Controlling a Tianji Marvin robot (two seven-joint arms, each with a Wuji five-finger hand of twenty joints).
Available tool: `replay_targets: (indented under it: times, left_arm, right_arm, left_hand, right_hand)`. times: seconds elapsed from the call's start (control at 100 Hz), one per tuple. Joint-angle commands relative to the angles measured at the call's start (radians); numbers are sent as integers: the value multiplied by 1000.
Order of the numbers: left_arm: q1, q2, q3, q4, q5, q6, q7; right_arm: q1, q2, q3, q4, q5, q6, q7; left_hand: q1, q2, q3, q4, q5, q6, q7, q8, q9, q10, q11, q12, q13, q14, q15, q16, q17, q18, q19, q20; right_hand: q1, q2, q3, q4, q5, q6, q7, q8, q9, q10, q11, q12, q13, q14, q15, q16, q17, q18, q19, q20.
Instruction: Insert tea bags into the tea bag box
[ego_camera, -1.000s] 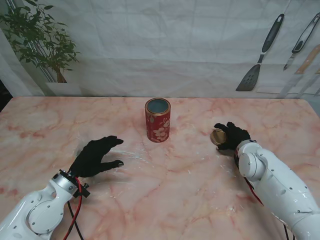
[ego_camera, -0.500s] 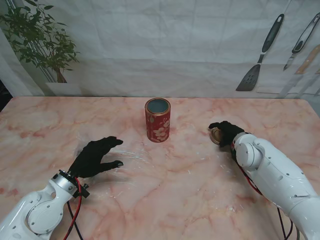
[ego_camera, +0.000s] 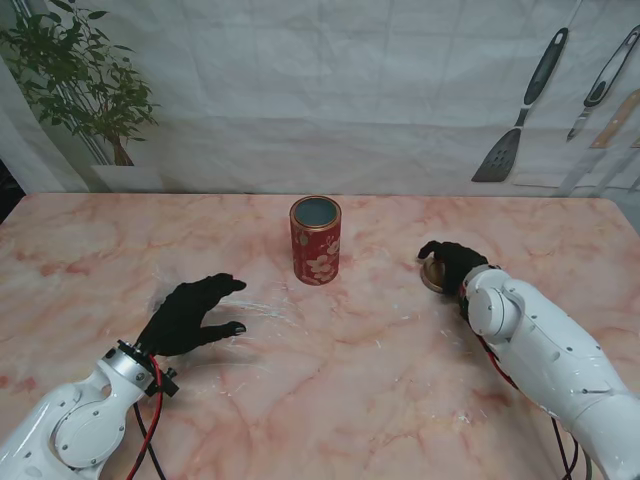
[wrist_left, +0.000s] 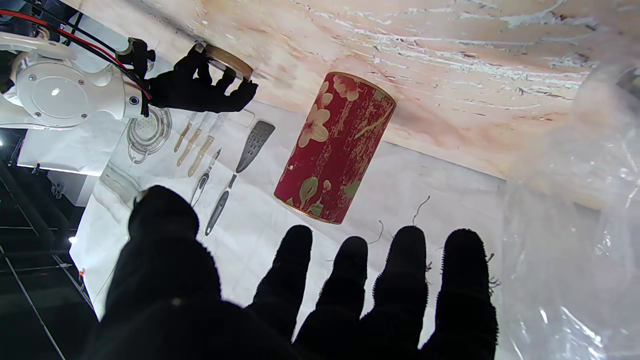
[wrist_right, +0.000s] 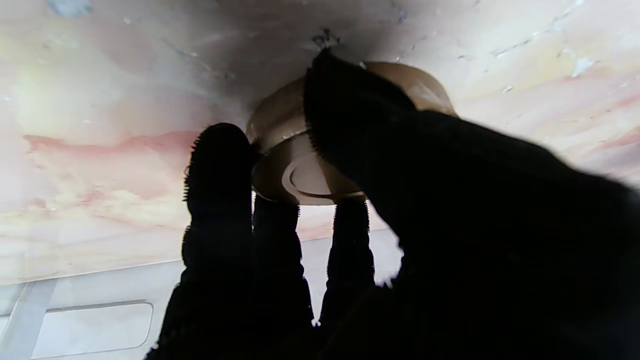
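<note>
Right hand (ego_camera: 452, 265): you see it on the right side of the marble table (ego_camera: 350, 380), black-gloved fingers (wrist_right: 220, 165) curled around a round gold lid (ego_camera: 433, 277) that lies on the tabletop; the wrist view shows thumb and fingers touching the lid's rim. Left hand (ego_camera: 190, 313): near left, palm down, fingers spread and holding nothing, resting by a sheet of clear plastic (wrist_left: 575, 210) on the table. Tea bag box (ego_camera: 316, 240): a red cylindrical tin with gold floral print, upright and open-topped, standing at the table's centre, well apart from both hands. Tea bags: you cannot make any out. Far wall: printed backdrop with a plant (ego_camera: 85, 85) and utensils (ego_camera: 520, 110).
</note>
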Motion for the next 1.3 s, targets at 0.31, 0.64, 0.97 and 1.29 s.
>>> replay_targets:
  times: [0.31, 0.64, 0.97, 1.29]
  left_arm:
    - [-2, 1, -2, 3, -2, -13, -9]
    - [-4, 2, -2, 4, -4, -18, -16]
    - [-5, 2, -5, 3, -3, -21, -19]
    - [-6, 3, -6, 4, -4, -26, -20]
  right_arm:
    - [-41, -12, 23, -15, -26, 14, -3]
    - [-52, -15, 70, -64, -32, 32, -13]
    - [-55, -16, 86, -83, -31, 41, -11]
    - [-57, -14, 89, -91, -34, 46, 1]
  left_hand:
    - [25, 21, 8, 23, 13, -21, 5, 9, -5, -26, 2, -5, 11, -32, -11, 11, -1, -26, 29, 14]
    - [23, 21, 8, 23, 17, -19, 5, 9, -4, -25, 2, -5, 13, -34, -11, 11, 0, -27, 29, 14]
    - [22, 21, 8, 23, 21, -15, 5, 9, -1, -24, 2, -5, 15, -37, -11, 11, 2, -28, 29, 14]
    - [22, 22, 8, 23, 19, -15, 4, 9, -2, -25, 2, -4, 15, -37, -11, 11, 2, -29, 29, 14]
  right_hand:
    - [206, 147, 196, 98, 48, -9, -6, -9, 280, 16, 262, 74, 463, -179, 395, 121, 46, -49, 71, 63]
    - [207, 152, 193, 97, 61, -3, -8, -8, 288, 27, 256, 75, 473, -175, 398, 121, 53, -32, 73, 71]
    - [208, 157, 190, 97, 68, -2, -11, -6, 290, 31, 253, 78, 477, -172, 396, 121, 55, -30, 74, 72]
    - [208, 167, 183, 98, 55, -3, -34, -15, 289, 39, 249, 80, 477, -168, 398, 125, 55, -28, 78, 77]
